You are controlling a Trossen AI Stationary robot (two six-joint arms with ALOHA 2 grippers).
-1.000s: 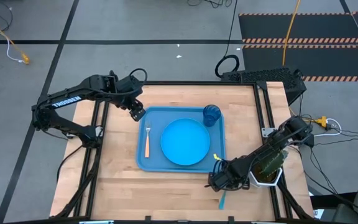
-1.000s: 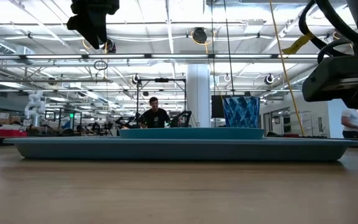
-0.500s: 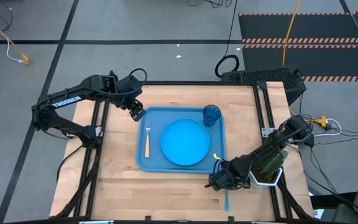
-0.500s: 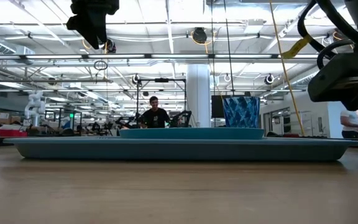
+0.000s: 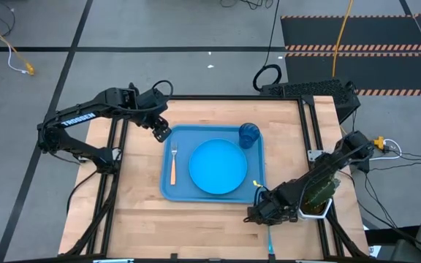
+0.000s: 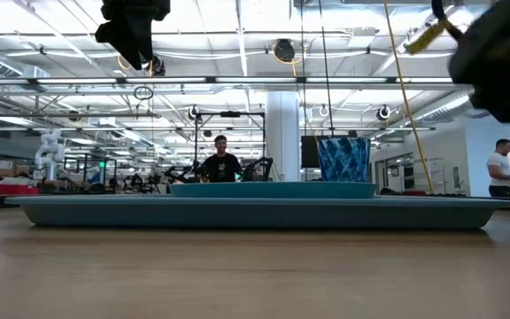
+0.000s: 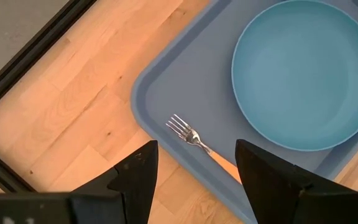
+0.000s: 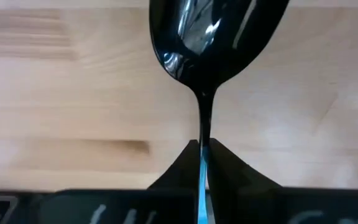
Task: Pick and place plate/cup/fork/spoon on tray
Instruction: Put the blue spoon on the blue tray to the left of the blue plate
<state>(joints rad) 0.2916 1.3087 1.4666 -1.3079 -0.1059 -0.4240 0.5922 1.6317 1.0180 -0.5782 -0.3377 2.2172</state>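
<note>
My right fingers [image 8: 166, 177]: pinched shut on the slim neck of the spoon [image 8: 207, 37], its dark bowl sticking out ahead of me over bare wood
My right gripper [image 5: 267, 212]: low over the table [image 5: 137, 219], just off the near right corner of the tray [image 5: 168, 191]; a sliver of the spoon's light blue handle trails out behind it toward the table's near edge
My grip, as I judge it: thin and narrow, two pads on a round sliver of metal, so the spoon could swivel or droop as I carry it
What could go wrong: the bowl could tip down and catch the tray's raised rim on the way in, or the spoon could slip free short of the tray; a fast swing or a low path would cause either
Another risk: the white pot with a plant [image 5: 317, 196] sits close beside my right arm, and a wide elbow move might knock it
My left gripper [image 7: 191, 186]: fingers about half open, holding nothing, hovering above the tray's far left corner
The fork [image 7: 199, 141]: already lying in the tray, along its left side
The plate [image 5: 218, 166]: in the tray's middle
The cup [image 5: 248, 135]: upright in the tray's far right corner
Left to do: only the spoon, by my reckoning
</note>
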